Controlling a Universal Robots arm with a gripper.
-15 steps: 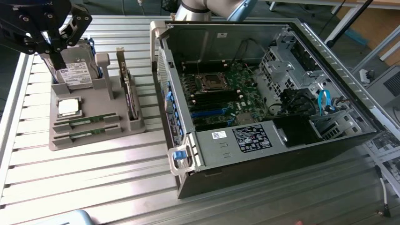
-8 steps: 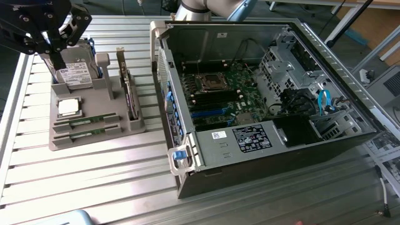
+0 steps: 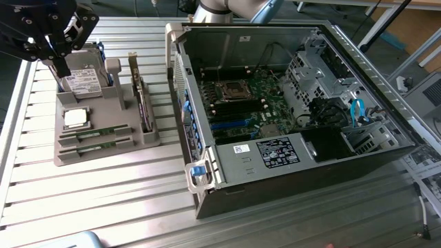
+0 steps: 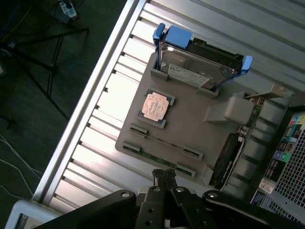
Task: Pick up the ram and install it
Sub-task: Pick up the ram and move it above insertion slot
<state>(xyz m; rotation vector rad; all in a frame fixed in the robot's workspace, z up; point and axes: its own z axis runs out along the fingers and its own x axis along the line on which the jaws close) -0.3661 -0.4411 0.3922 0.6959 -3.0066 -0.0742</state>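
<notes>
Claw: the claw hangs above the hard-drive end of the grey holder, clear of every part; whether it is open or closed I cannot tell, and no stick shows in it
Ram: the ram stands on edge in a shallow slot of the holder, caught by a clip at each end, so its long upper edge is bare for a grasp from above
Second stick: a second ram stick lies parallel and just beside the first, in its own slot at the holder's near edge in the exterior view
Wrist view: the claw looks down on the ram and the second ram stick, with the wrist above the holder
Holder: the holder sits on the slatted worktop just beside the open case, probably so the carry across is short
Other parts: a processor chip rests in a square recess beside the sticks; a hard drive leans in a cradle; an expansion card stands on edge in a groove
Case: the computer case lies on its side with the panel off, so the motherboard faces up and is reachable from above
Progress: by my reading the pick-up is not yet done; both sticks sit in the holder
</notes>
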